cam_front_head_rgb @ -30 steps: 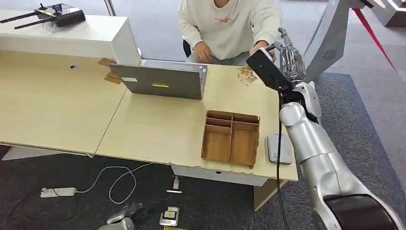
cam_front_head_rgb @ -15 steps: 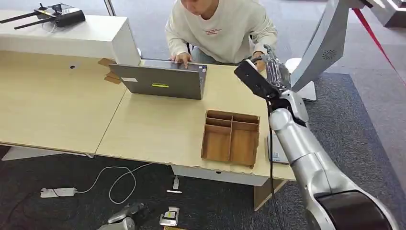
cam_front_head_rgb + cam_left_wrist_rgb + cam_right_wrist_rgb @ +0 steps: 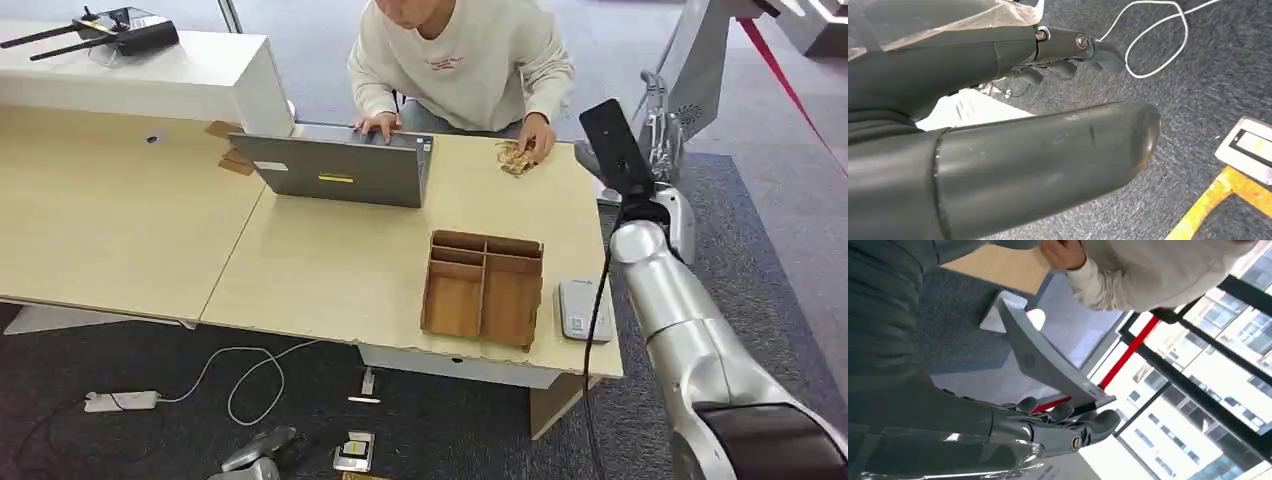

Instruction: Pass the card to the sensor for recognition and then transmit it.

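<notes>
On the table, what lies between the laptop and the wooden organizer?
Nothing. In the head view, bare tabletop separates the laptop from the wooden organizer.

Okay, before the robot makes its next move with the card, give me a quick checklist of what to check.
1. Right hand free to grasp: ok, fingers straight, nothing in it.
2. Card in a hand: not ok, both hands hold nothing.
3. Sensor uncovered: ok, it lies bare on the table beside the tray.
4. Person's hand out of the way: not ok, it rests on the table's far corner, close to the right hand.
5. Left hand idle: ok, it hangs over the floor.
</notes>
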Controlling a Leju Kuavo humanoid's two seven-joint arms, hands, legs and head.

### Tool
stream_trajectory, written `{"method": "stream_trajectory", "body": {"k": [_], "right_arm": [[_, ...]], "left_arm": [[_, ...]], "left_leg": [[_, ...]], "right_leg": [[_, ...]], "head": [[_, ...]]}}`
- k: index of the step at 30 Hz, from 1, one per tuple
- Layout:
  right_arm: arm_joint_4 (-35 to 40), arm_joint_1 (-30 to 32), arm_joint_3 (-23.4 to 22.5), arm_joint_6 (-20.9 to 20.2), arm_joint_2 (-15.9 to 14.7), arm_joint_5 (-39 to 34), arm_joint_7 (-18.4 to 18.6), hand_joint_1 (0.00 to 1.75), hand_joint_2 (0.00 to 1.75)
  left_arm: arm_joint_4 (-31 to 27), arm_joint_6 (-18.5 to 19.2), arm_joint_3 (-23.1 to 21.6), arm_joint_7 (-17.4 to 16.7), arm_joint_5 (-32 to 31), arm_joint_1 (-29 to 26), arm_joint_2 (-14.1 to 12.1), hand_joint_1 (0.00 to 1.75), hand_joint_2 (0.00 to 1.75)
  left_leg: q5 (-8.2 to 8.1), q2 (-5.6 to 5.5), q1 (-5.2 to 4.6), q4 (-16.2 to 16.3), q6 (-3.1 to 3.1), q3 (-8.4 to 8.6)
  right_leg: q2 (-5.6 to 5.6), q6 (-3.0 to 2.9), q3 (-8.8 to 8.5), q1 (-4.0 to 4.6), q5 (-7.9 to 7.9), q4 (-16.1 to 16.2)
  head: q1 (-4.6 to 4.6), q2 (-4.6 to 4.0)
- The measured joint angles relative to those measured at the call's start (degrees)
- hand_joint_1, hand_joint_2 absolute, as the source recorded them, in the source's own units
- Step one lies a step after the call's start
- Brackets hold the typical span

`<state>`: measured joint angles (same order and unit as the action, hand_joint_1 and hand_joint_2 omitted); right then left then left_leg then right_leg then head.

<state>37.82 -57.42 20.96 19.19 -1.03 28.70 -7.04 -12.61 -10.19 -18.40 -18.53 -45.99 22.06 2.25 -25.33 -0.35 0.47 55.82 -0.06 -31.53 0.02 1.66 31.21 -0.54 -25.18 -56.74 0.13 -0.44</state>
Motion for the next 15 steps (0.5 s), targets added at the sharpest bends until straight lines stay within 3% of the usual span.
{"method": "stream_trajectory", "body": {"k": [4, 11, 15], "right_arm": [[3.0, 2.8, -4.1, 5.8, -5.2, -3.1, -0.1, 0.00, 1.75], [3.7, 12.0, -14.2, 13.2, -17.5, -10.0, -3.7, 0.00, 1.75], [-0.6, 18.6, -20.3, 15.6, -23.4, -15.2, -10.9, 0.00, 1.75]], "left_arm": [[0.0, -0.7, 0.1, 0.0, 0.8, -0.4, -0.5, 0.00, 0.00], [0.0, -2.6, 0.6, 0.9, 2.7, -2.4, -1.7, 0.00, 0.00], [0.0, -3.7, 1.6, 1.9, 4.0, -4.0, -2.5, 0.00, 0.00]], "left_leg": [[-0.04, 0.00, -0.08, 0.0, 0.04, 0.04], [-0.17, -0.13, -0.07, 0.1, 0.15, 0.05], [-0.26, -0.13, -0.08, 0.1, 0.14, 0.01]], "right_leg": [[0.01, 0.02, 0.00, -0.09, 0.01, 0.1], [-0.09, 0.07, -0.08, -0.07, -0.03, 0.2], [-0.08, 0.09, -0.12, -0.07, -0.07, 0.2]], "head": [[-0.02, 0.00], [0.00, 0.00], [0.04, 0.00]]}}
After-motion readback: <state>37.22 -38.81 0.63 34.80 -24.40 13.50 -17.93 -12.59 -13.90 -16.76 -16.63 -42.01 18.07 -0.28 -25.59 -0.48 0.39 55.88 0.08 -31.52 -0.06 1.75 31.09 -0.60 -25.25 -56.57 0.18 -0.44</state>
